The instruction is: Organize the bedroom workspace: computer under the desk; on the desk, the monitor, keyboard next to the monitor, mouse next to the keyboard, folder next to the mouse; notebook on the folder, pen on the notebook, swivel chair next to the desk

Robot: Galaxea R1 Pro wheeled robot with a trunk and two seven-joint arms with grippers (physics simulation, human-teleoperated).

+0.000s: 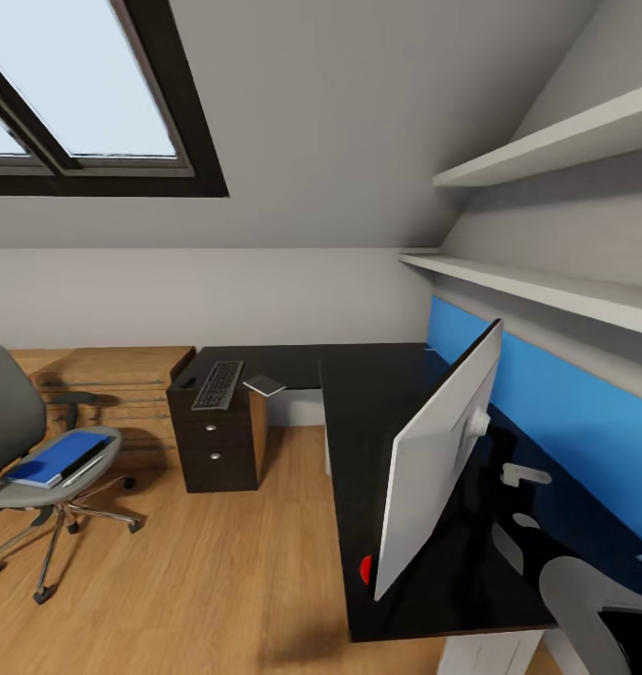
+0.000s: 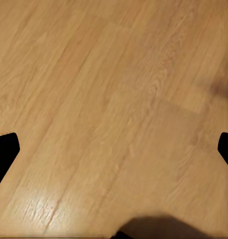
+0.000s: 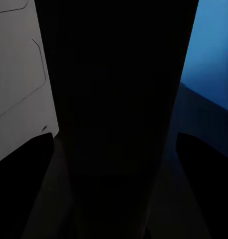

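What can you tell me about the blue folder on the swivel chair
The folder is a flat, bright blue rectangle with a white edge, book-like and closed. It lies flat on the grey seat of the swivel chair, slightly askew, reaching toward the seat's front rim. Nothing rests on it, and only the seat touches it.
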